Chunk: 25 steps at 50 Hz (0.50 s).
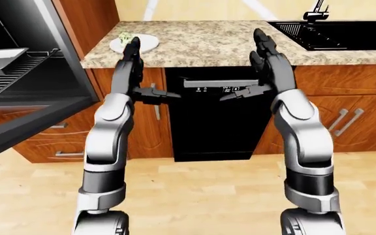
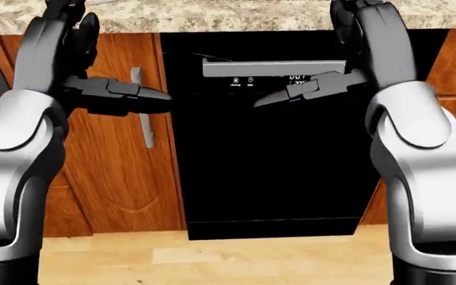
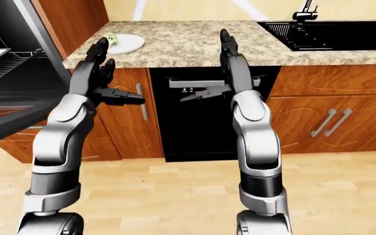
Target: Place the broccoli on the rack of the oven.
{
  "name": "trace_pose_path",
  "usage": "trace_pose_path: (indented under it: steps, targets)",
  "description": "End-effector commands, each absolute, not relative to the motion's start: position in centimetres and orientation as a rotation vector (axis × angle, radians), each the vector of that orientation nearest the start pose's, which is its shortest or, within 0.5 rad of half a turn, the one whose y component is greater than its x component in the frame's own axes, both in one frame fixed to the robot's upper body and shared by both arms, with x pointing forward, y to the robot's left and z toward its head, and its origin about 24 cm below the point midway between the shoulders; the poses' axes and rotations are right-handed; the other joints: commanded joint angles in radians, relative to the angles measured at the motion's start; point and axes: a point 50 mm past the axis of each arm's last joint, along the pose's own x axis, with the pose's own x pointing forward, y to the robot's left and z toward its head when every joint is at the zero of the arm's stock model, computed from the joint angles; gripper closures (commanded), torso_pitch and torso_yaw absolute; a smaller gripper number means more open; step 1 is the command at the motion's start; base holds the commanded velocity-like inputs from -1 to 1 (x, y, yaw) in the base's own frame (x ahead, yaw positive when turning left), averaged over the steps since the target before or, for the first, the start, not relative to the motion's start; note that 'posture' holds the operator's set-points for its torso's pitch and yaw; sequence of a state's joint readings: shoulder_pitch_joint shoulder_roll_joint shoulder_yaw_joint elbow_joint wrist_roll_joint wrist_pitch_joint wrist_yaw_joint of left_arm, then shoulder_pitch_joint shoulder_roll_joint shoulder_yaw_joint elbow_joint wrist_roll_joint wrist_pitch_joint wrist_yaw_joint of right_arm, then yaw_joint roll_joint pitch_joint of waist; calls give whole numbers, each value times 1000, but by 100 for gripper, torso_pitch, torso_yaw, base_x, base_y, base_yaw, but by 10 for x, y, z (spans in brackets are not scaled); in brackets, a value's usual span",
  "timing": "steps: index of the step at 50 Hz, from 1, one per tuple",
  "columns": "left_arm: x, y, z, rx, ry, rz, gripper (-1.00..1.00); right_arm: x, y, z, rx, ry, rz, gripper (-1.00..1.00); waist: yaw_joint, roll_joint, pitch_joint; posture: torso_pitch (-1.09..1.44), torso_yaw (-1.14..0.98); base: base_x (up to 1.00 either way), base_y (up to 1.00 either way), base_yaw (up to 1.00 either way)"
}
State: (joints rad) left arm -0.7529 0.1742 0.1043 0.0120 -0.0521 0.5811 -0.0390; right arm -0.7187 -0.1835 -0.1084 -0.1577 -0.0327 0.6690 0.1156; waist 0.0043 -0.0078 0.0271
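Reaching for the broccoli, nothing held yet
Our left hand (image 1: pixel 133 61) and right hand (image 1: pixel 266 56) are spread wide; next we reach forward to the broccoli (image 1: pixel 126 36) on its plate (image 1: pixel 145 44)

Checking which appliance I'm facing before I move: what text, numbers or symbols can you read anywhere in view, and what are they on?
Dishwasher control strip, under its handle bar: small white icons and a short lit readout, partly hidden by the right hand; too small and blurred to read.
Oven, counter, plate, sink, cabinet doors: no lettering visible.
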Motion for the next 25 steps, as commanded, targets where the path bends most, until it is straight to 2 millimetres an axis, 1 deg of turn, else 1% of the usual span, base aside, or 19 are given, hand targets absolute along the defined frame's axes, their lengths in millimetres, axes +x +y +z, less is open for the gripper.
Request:
trace_pose_path:
  steps: [1,3,6,7,8,9,10,11,12,13,14,16,17,19,20,21,22,23,25]
  targets:
    - [352,145,247,89,-267,-85,-100,334,-151,255,-181,-292,80,-100,-1,2,-24,0,0,0,0,0]
    - [352,145,253,88,-277,-83,-100,334,-150,266,-183,-301,82,-100,-1,1,-25,0,0,0,0,0]
    - [350,145,261,81,-290,-80,-100,332,-152,272,-183,-317,76,-100,-1,1,-20,0,0,0,3,0]
    - [350,144,261,85,-292,-84,-100,332,-152,269,-191,-319,76,-100,-1,5,-38,0,0,0,6,0]
    - [350,145,263,85,-294,-80,-100,330,-152,274,-190,-324,77,-100,-2,6,-33,0,0,0,9,0]
    - [349,146,265,86,-298,-80,-100,329,-152,277,-196,-335,76,-100,-4,8,-36,0,0,18,55,0]
    - [347,147,266,87,-301,-74,-100,329,-152,276,-198,-335,76,-100,-6,-18,-11,0,0,24,59,0]
    - [347,146,266,88,-303,-72,-100,328,-152,276,-190,-338,75,-100,-6,-36,-6,0,0,26,59,0]
    - [346,146,265,89,-302,-72,-100,327,-152,272,-196,-338,79,-100,-11,-37,-12,0,0,25,59,0]
    - [346,147,266,89,-303,-67,-100,327,-152,277,-193,-342,78,-100,-14,-38,-18,0,0,26,59,0]
    - [346,147,266,90,-302,-66,-100,327,-151,278,-195,-343,78,-100,-17,-36,-16,0,0,25,59,0]
    - [344,149,268,93,-307,-61,-100,326,-152,277,-197,-342,77,-100,-27,-19,-11,0,0,26,52,0]
    - [343,149,267,93,-307,-62,-100,325,-152,277,-197,-341,79,-100,-33,-2,-2,0,0,25,40,0]
    - [342,150,267,92,-308,-59,-100,324,-151,277,-203,-340,79,-100,-41,42,7,0,0,25,40,0]
    - [342,150,266,93,-306,-59,-100,324,-151,277,-201,-340,80,-100,-44,78,-2,0,0,25,40,0]
    - [342,149,266,93,-306,-63,-100,324,-151,278,-199,-342,81,-100,-40,135,-18,0,0,25,39,0]
    - [342,149,266,96,-307,-62,-100,324,-151,277,-202,-341,81,-100,-29,87,0,0,0,25,38,0]
    - [341,149,266,96,-308,-61,-100,324,-150,277,-199,-341,85,-100,-36,93,2,0,0,26,40,0]
    - [340,150,266,97,-308,-60,-100,323,-150,279,-199,-343,85,-100,-20,64,-4,0,0,26,39,0]
